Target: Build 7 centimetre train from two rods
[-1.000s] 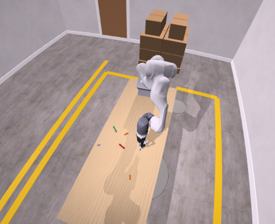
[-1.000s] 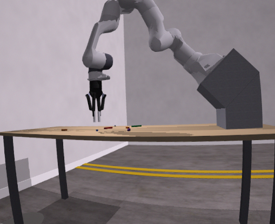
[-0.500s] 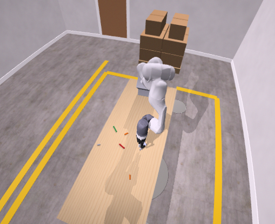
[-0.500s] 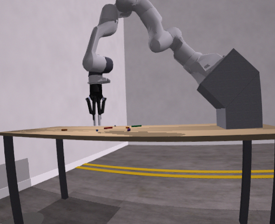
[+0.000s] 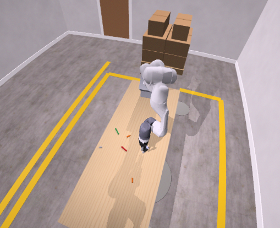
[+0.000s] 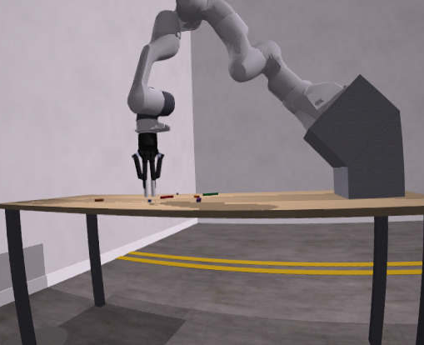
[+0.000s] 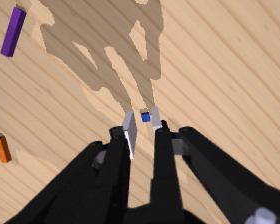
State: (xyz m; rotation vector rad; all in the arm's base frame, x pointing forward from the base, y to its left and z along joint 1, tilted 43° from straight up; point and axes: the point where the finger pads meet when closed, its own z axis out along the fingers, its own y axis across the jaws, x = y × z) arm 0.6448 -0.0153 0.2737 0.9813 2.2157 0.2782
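A small blue rod [image 7: 145, 117] lies on the wooden table, and in the wrist view it sits right between my fingertips. My gripper [image 7: 144, 119] [image 6: 148, 193] points straight down with its tips just above the table; the fingers are narrowed with a small gap, not pressing on the rod. The blue rod [image 6: 149, 200] shows just below the tips in the exterior view. A purple rod [image 7: 13, 31] lies flat at the upper left of the wrist view, well away from the blue one. In the top view my gripper [image 5: 144, 150] hides both.
Other rods lie scattered to the left of the gripper: red [image 5: 124, 148], green [image 5: 116, 131], orange [image 5: 128, 136] and grey [image 5: 100, 147]. A second orange rod [image 5: 132, 180] lies nearer the table's front. Cardboard boxes [image 5: 166, 41] stand behind the robot base.
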